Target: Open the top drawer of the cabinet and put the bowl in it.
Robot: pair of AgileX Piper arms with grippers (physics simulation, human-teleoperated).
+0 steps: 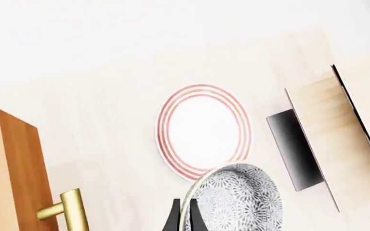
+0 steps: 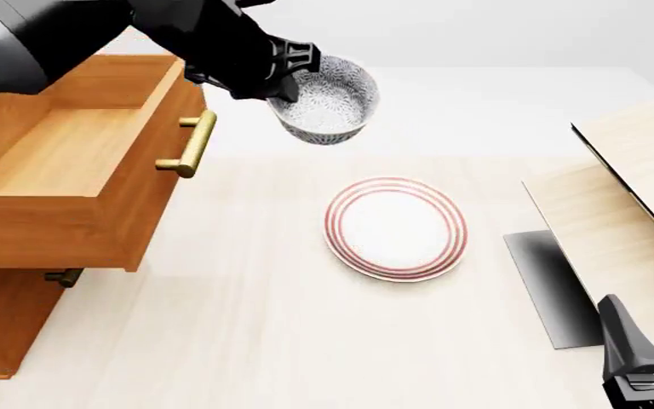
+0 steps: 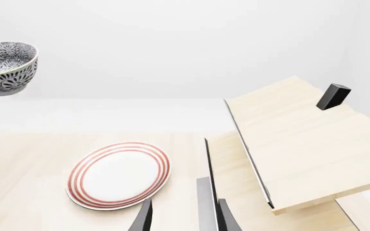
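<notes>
Bowl (image 2: 329,104) up in the air, and the left gripper (image 2: 285,83) has it by the rim, jaws pinching the near wall so the speckled bowl hangs mouth-up and roughly level. That rim grip makes sense: it leaves the underside free for setting down. The bowl sits just to the right of the top drawer (image 2: 65,162), not yet over it, above the bare counter (image 2: 248,281) and beyond the red-ringed plate (image 2: 395,227). The drawer is already pulled well out of the cabinet (image 2: 3,328), its box open to the sky and its brass bar handle (image 2: 197,143) facing the bowl, so the opening step looks done and what remains is a carry leftward over the front panel and a lowering. Clearance over that panel and handle is the thing to watch. Down at the lower right, the right gripper (image 3: 179,217) idles low near the pale wood boards (image 2: 633,213), jaws spread and holding nothing, well clear of the action.
</notes>
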